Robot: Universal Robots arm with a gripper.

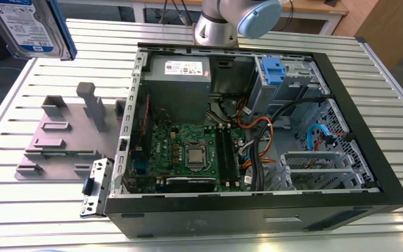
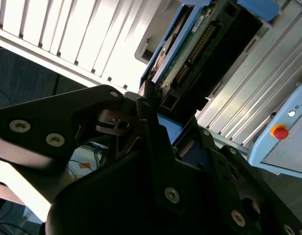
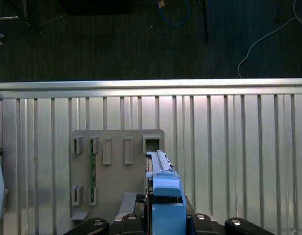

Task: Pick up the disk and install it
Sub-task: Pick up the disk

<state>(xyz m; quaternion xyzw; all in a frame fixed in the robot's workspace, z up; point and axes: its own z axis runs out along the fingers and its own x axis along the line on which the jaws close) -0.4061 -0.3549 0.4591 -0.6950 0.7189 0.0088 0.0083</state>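
At the exterior view's left, the disk, a flat rectangular silver-grey metal hard drive with a white-and-blue label and blue plastic rails, is held aloft, clear of the ribbed aluminium table. In the second wrist view the black gripper has its jaws drawn in narrowly on the disk's edge, and the drive's green circuit-board side and a blue rail reach away from the fingers. In the first wrist view the disk shows edge-on above the table.

Next to the right in the exterior view, a flat grey fixture plate with upright posts and shallow slots lies on the table. A narrow green circuit strip sits in one of its slots.

Just beside the plate lies the open black computer case, its inside facing up. At the far end of the case sits a large grey metal power supply box with a small white sticker. Nearer the camera is the green motherboard.

Behind the case stands the silver base of the robot arm. Further right, orange and black cables run through the case. A small blue plastic clip sits in the metal drive bay at the far corner towards the exterior view's right.
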